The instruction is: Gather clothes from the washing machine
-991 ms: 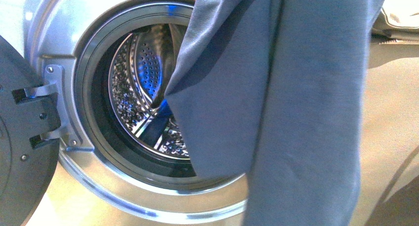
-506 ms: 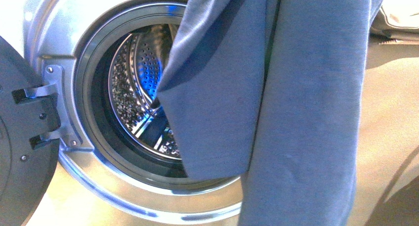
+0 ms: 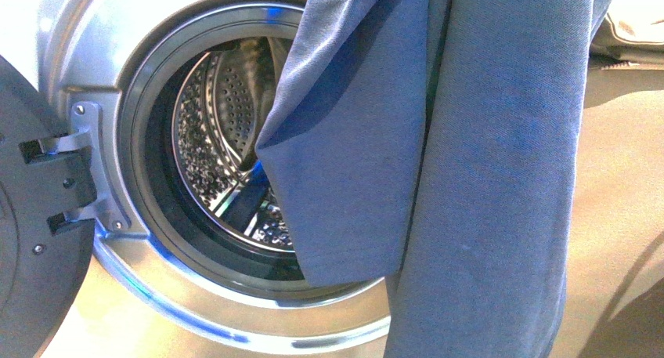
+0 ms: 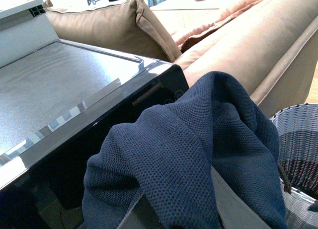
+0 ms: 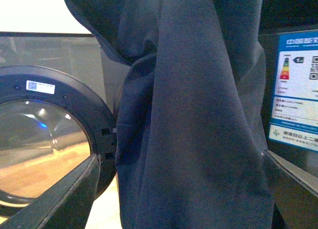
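Front view, the clothes: a slate-blue garment (image 3: 438,162) hangs down in long folds from above the picture edge, in front of the right half of the porthole, outside the drum
Front view, the washing machine: the grey-silver front (image 3: 86,52) stands open, and the perforated steel drum (image 3: 219,139) shows to the left of the cloth
Front view, the door: the dark round door (image 3: 31,240) is swung out on its hinge at the left edge
Front view, the claws: neither one shows here
Left wrist view, the clothes: the same blue cloth (image 4: 189,139) lies bunched over the claw, beside the flat top of the machine (image 4: 64,85)
Left wrist view, left gripper: the left gripper (image 4: 184,209) has a pale finger on each side of the bunch and is clamped on the cloth
Left wrist view, around: a beige sofa (image 4: 238,45) stands behind, and a woven basket (image 4: 298,134) is low beside it
Right wrist view, the clothes: the garment (image 5: 194,114) hangs close before the camera, between the glass door (image 5: 44,134) and the blue-white label (image 5: 298,85)
Right wrist view, right gripper: the right gripper (image 5: 179,199) has its dark fingers (image 5: 64,189) standing wide apart, and I cannot tell whether the cloth touches them
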`<action>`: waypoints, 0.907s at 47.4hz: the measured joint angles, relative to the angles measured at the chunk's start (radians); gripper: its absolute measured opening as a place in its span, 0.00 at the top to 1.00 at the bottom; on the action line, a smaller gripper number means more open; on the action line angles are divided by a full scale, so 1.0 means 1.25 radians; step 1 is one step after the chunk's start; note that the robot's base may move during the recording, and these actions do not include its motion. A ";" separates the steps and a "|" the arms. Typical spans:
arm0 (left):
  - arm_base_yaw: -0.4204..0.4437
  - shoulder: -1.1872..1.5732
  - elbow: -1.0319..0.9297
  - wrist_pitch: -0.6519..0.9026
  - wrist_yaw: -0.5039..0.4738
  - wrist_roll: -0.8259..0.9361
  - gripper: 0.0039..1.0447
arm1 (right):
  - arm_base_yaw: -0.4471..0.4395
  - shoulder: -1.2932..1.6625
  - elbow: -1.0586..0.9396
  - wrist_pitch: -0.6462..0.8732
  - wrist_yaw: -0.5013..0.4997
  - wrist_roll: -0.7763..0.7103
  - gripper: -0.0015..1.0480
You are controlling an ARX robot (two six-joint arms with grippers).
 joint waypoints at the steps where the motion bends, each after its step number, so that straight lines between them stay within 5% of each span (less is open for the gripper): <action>1: 0.000 0.000 0.000 0.000 0.000 0.000 0.94 | 0.002 0.020 0.012 0.013 -0.009 0.000 0.08; 18: 0.000 0.000 0.000 0.000 0.000 0.000 0.94 | 0.042 0.265 0.143 0.289 -0.156 0.111 0.08; 43: -0.002 0.001 0.001 0.000 0.000 0.000 0.94 | 0.117 0.440 0.282 0.311 -0.107 0.216 0.08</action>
